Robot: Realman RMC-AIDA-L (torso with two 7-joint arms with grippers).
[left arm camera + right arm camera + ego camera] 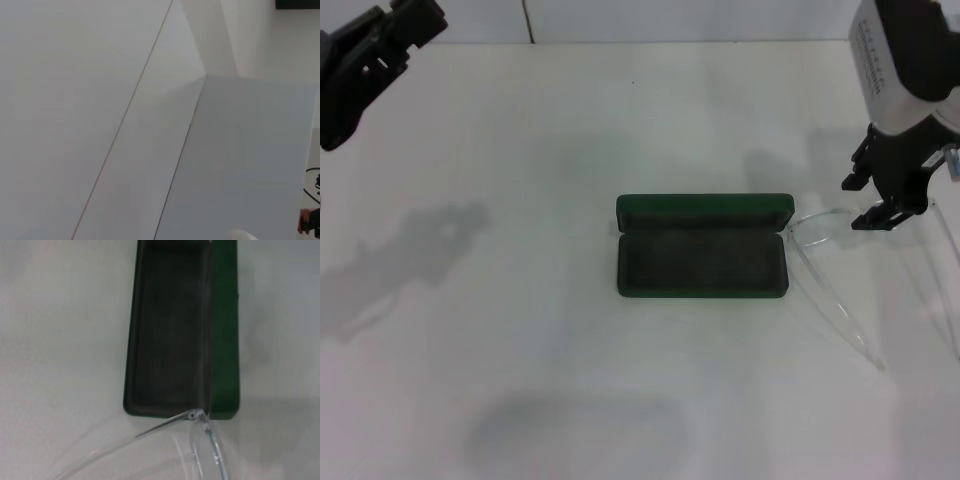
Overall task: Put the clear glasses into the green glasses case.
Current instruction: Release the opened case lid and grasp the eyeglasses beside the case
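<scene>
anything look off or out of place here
Nothing damaged or spilled. The glasses lie unfolded on the table right of the open case, arms splayed, not yet inside. The right gripper hangs above them.

open green case (702,262), clear glasses (835,285) seemingly beside

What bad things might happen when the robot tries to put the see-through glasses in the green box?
The clear glasses lie with arms spread beside the open green glasses case; unfolded, they may not fit inside.

Their corner sits right by the case's end, so lifting could snag it and shove the case.

The right tool hovers over thin, faint plastic, so it might miss or slip. The left tool is parked far off.
</scene>
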